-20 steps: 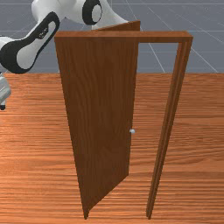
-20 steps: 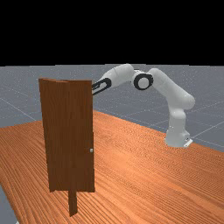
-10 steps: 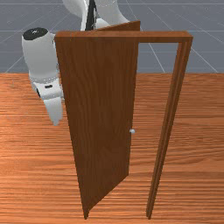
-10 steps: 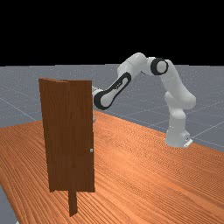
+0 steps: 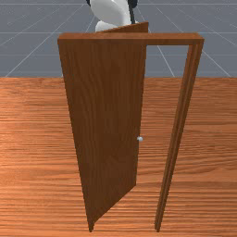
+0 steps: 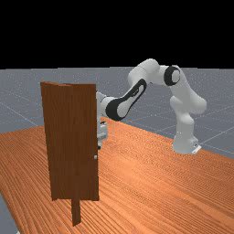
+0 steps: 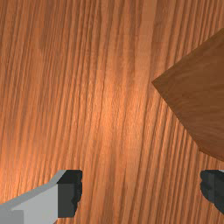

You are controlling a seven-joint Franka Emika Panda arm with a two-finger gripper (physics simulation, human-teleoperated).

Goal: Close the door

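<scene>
Wood table (image 5: 32,162) | frame (image 5: 134,40) upright | open door (image 5: 106,115) partly hides arm (image 6: 148,68)

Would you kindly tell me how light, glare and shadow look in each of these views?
Wrist view: a pale glare on the orange-brown wood table, beside the darker brown wooden door; far view: a bright patch of table just to the far view's right of the door, under a black backdrop; front view: the door looks dull and dark, with no clear cast shadow.
</scene>
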